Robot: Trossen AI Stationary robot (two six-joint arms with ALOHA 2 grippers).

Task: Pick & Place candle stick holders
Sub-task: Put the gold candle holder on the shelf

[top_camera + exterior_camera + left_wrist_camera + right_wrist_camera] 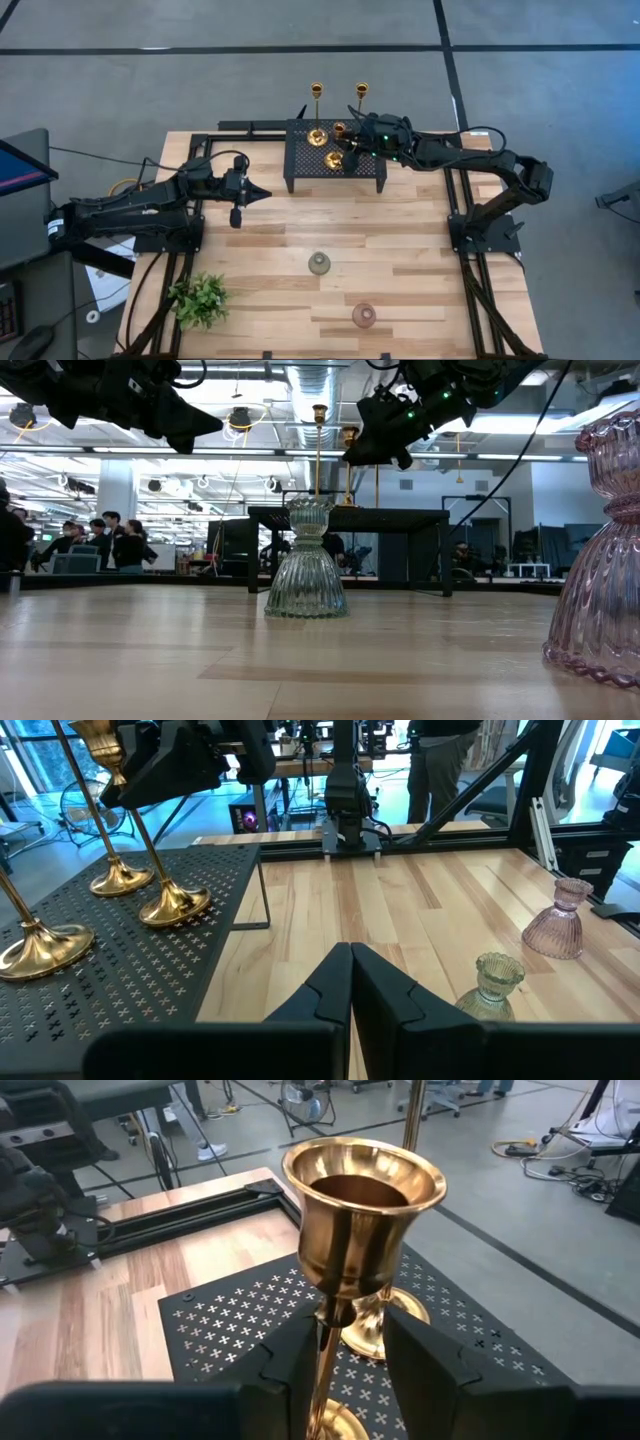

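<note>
Three gold candlesticks stand by their round bases on the black perforated rack (335,170) at the far side: one (316,112), one (361,95) and a shorter one (362,1210). My right gripper (350,1335) is open above the rack, its fingers on either side of the shorter candlestick's thin stem (322,1355), just below its cup; it also shows in the high view (352,146). The grey-green cup (319,263) and the pinkish cup (364,315) stand on the table nearer the front. My left gripper (265,192) is shut and empty, in the air left of the rack.
A small leafy plant (200,298) stands at the near left corner. Black frame rails (455,200) run along both sides of the wooden table. Bare wood (330,220) lies between the rack and the two cups. People stand in the room beyond (110,535).
</note>
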